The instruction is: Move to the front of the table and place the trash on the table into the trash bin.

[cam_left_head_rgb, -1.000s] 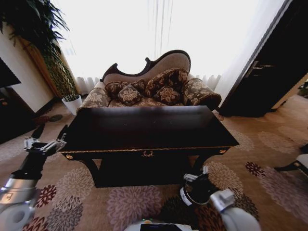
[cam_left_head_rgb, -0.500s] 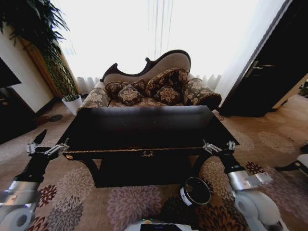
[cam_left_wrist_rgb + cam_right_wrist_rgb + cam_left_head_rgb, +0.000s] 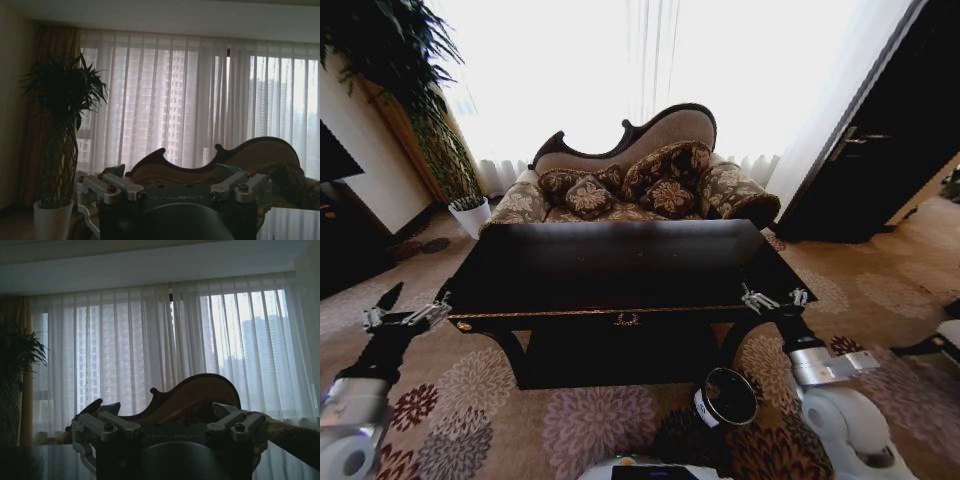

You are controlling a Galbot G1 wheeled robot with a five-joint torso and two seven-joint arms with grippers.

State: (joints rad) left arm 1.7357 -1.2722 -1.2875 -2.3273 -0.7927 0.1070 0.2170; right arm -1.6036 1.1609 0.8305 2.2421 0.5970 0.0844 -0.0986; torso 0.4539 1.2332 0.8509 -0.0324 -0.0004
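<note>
The glossy black table (image 3: 620, 262) with gold trim stands straight ahead, its top bare and reflecting the window. The trash is out of view. On the carpet by the table's front right leg sits the round trash bin (image 3: 725, 398), black-rimmed. My right gripper (image 3: 775, 298) hovers open at the table's front right corner, above and beyond the bin. My left gripper (image 3: 405, 312) is open too, just off the front left corner. Both wrist views look across the open left gripper (image 3: 172, 172) and right gripper (image 3: 165, 409) toward the curtained window.
Behind the table is a patterned sofa (image 3: 640, 180) with cushions. A tall plant (image 3: 430, 130) in a white pot (image 3: 470, 215) stands at the back left. A dark door (image 3: 880, 150) is at the right. Flowered carpet surrounds the table.
My right arm rose from above the trash bin to the table's front right corner. My left gripper sank a little and drew outward to the left.
</note>
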